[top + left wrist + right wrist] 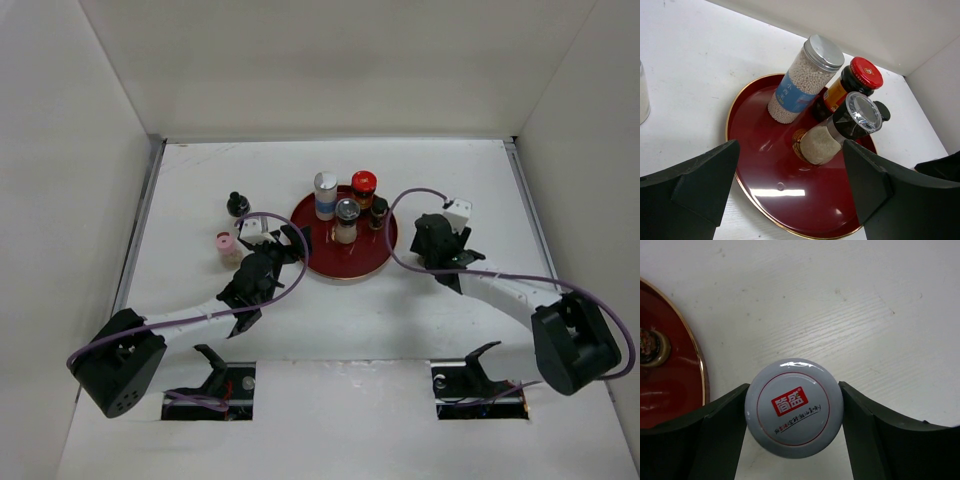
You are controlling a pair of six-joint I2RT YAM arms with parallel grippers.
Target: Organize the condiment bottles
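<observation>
The round red tray (pixel 362 262) holds a tall white jar with a blue band (pixel 326 194), a red-lidded dark jar (pixel 363 184), a clear-topped grinder (pixel 347 216) and a small black-capped bottle (pixel 379 209). A black-capped bottle (pixel 238 204) and a pink-lidded jar (pixel 226 244) stand left of the tray. My left gripper (pixel 292 244) is open and empty over the tray's left rim (pixel 747 192), short of the grinder (pixel 840 131). My right gripper (pixel 437 246) is right of the tray, shut on a white-lidded jar (pixel 794 408) with a red label. The gripper hides that jar in the top view.
White walls close in the table on the left, back and right. The tray's gold rim (pixel 701 371) lies just left of the held jar. A clear jar (pixel 643 97) shows at the left edge of the left wrist view.
</observation>
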